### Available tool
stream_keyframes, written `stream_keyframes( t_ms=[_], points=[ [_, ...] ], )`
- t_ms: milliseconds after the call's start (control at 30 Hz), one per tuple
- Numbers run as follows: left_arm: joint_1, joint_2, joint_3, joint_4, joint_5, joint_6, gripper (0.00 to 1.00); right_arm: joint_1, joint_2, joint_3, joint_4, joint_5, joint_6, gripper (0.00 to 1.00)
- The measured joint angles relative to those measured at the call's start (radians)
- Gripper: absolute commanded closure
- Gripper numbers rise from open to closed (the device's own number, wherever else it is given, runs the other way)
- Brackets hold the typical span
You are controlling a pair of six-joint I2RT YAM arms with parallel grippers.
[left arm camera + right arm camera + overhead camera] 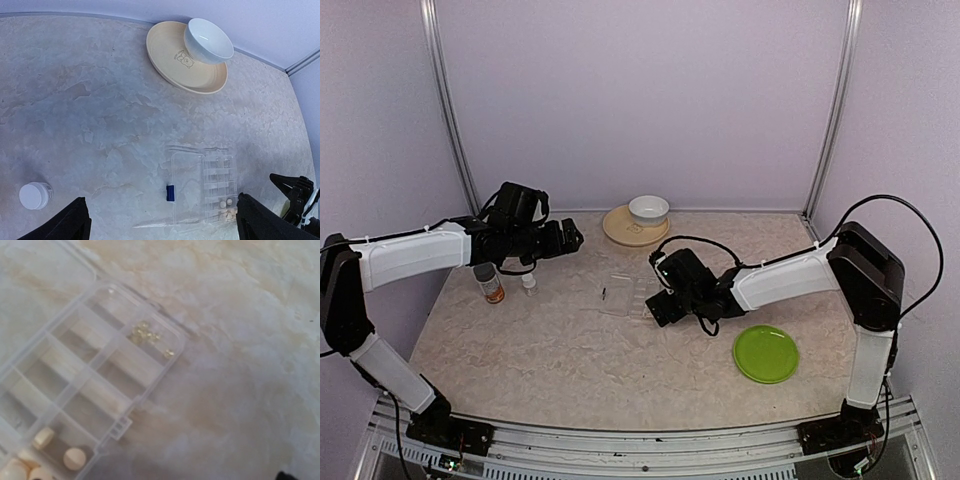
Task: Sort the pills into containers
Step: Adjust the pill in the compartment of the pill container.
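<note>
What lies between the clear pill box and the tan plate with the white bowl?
Nothing; only bare tabletop separates the pill box from the tan plate, clearest in the left wrist view.

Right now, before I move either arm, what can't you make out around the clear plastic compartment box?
- Top view: the clear plastic pill box is nearly see-through; its tiny whitish pills are too small to show there.
- Right wrist view: its lower-left compartments run off the frame, so the round cream tablets cannot be counted.
- Same view: the fingers of the right gripper are almost wholly out of frame.
- Left wrist view: the cap of the white-capped bottle hides its contents.
</note>
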Motion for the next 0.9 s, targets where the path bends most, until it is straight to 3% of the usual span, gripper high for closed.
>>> stream_keyframes(
  t_ms=[900],
  points=[
    [-0.014, 0.015, 0.0, 0.0, 0.015, -0.003, 0.01, 0.008, 0.034, 0.035, -0.005, -0.057, -0.055, 0.0]
  ],
)
